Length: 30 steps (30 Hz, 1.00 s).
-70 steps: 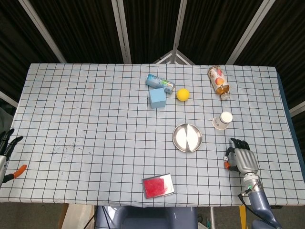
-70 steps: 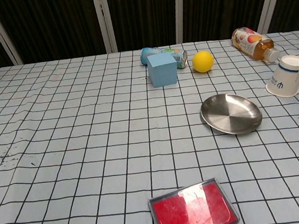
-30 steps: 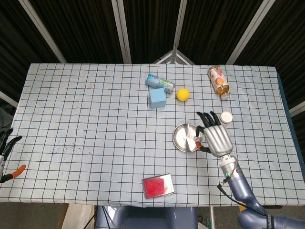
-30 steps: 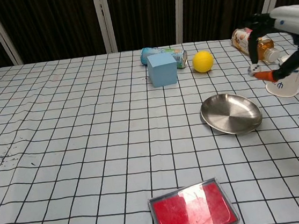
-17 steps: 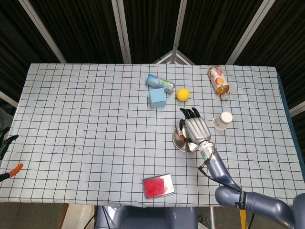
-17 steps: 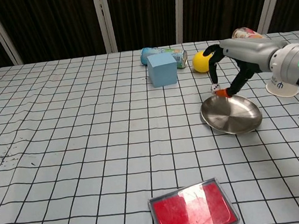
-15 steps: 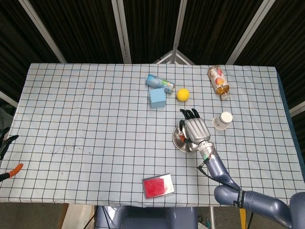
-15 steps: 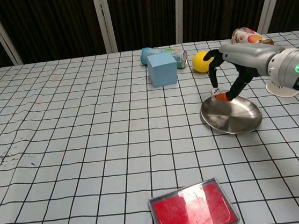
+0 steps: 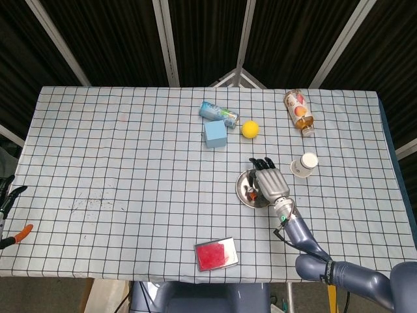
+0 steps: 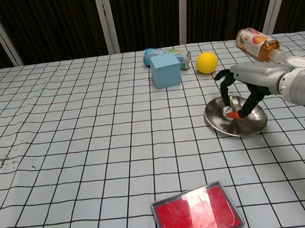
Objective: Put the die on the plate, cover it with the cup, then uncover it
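Starting at the far left, our left hand (image 9: pixel 8 199) waits by the bench (image 9: pixel 98 163) edge, and its fingers are spread. Next come a red tin (image 10: pixel 197 212), a blue block (image 10: pixel 165 70), a can (image 10: pixel 172 55) and a yellow ball (image 10: pixel 206 62). Then the plate (image 10: pixel 253 125). A moment ago our right hand (image 10: pixel 237 94) was above the plate; now it has come down low over it. It pinches the die (image 10: pixel 226 110), which looks like it touches the plate. We think we can let go soon. The cup (image 9: pixel 303 164) stands upside down just to the right, ready for covering.
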Tool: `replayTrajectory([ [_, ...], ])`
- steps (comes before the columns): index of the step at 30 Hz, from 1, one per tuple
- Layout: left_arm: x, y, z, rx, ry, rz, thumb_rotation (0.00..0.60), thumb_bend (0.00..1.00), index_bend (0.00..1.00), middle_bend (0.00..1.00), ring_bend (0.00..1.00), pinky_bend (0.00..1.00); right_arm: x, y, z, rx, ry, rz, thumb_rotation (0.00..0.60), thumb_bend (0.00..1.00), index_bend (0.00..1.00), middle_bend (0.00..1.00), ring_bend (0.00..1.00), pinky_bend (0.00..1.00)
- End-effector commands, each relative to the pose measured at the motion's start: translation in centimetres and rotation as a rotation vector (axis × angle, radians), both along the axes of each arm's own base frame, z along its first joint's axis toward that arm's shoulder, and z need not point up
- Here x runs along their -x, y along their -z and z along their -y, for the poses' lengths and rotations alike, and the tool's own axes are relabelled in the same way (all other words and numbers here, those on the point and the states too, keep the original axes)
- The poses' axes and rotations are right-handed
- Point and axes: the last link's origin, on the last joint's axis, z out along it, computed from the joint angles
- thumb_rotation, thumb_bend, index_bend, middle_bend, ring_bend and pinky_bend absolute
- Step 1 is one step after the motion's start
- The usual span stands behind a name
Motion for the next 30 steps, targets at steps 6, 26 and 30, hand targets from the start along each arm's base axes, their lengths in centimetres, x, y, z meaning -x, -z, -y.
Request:
replayTrajectory([
  [6, 0.1, 0.0, -0.1, -0.008, -0.011, -0.003, 0.6, 0.29, 0.16, 0.0, 0.0, 0.02, 1.0, -0.2, 0.5, 0.003, 0.027, -0.038, 0.6, 0.41, 0.48, 0.1, 0.08, 0.0],
  [26, 0.1, -0.1, -0.1, -0.007, -0.013, 0.0, 0.6, 0.29, 0.16, 0.0, 0.0, 0.02, 0.6, -5.8, 2.3, 0.196, 0.042, 0.072, 0.6, 0.2, 0.17, 0.09, 0.07, 0.0],
  [30, 0.2, 0.0, -0.1, -0.005, -0.02, 0.003, 0.6, 0.29, 0.16, 0.0, 0.0, 0.02, 1.7, -8.1, 3.4, 0.262, 0.069, 0.069, 0.6, 0.2, 0.17, 0.09, 0.15, 0.0],
])
